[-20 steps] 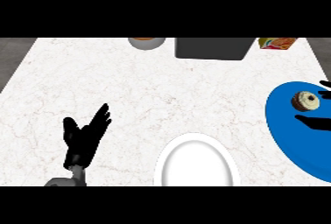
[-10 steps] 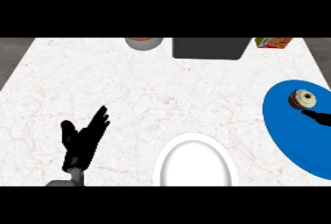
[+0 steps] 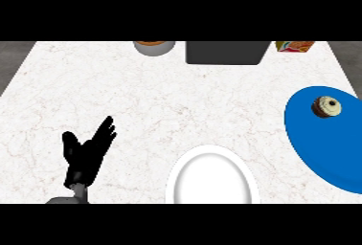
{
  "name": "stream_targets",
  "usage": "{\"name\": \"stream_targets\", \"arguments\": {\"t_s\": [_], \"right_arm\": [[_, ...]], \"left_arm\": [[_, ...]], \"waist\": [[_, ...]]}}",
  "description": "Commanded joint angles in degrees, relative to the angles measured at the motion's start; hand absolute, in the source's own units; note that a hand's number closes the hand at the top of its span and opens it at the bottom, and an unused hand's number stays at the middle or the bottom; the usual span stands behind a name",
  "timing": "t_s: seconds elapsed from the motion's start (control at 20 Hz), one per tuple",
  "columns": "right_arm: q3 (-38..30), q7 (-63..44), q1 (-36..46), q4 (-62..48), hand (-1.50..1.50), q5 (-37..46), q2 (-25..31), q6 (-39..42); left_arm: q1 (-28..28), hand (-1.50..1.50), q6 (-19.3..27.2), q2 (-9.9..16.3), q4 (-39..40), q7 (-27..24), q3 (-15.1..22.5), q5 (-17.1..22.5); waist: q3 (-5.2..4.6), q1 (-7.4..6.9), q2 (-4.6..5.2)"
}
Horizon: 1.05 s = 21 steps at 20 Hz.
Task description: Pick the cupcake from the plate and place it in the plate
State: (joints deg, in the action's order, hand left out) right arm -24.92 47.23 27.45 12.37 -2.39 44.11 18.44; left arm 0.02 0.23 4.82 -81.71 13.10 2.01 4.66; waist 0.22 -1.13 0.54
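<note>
I see only the left hand [image 3: 86, 152], low at the view's left, w/ a bit of grey forearm under it at the bottom edge. Fingers straight and spread, pointing up and a little right, thumb out to the left; it's released, holding nothing, resting over bare counter [image 3: 176, 105].

Just right of the hand, along the bottom edge, sits the white plate [image 3: 185, 177], cut off by the lower edge. Nothing on the part I can see. Hand and white plate are near but apart.

The cupcake [image 3: 326, 106] is well apart from the hand, across the counter at the far right and higher in the view. It sits on the blue plate [image 3: 311, 139], in that plate's upper part, pale top w/ a dark wrapper edge. Blue plate runs off the right edge and lies beside the white one w/o touching it.

Along the counter's far edge: a grey cup [image 3: 154, 47] w/ something brown in it, a dark box [image 3: 226, 52] right of it, and a colourful packet [image 3: 295, 46] further right; can't tell what it is.

Right hand doesn't show.
</note>
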Motion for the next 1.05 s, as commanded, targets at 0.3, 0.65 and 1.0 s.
{"name": "stream_targets", "arguments": {"t_s": [0.3,0.65,1.0], "right_arm": [[2.36,10.2,-11.32,0.86,-1.5,2.04,6.01,14.54],[5.37,16.48,-17.83,3.6,-1.5,4.92,4.31,9.93],[4.9,18.54,-21.53,4.32,-1.5,3.96,6.59,10.99]], "left_arm": [[3.68,0.0,0.36,-0.71,-4.03,0.95,1.73,-0.74],[0.44,0.0,0.36,-1.35,1.38,-1.74,0.25,-0.53],[2.79,0.0,2.0,-2.45,-0.3,-2.43,1.69,-2.41]], "waist": [[0.1,0.34,-0.24],[0.06,1.01,-0.24],[0.13,1.11,-0.41]]}}
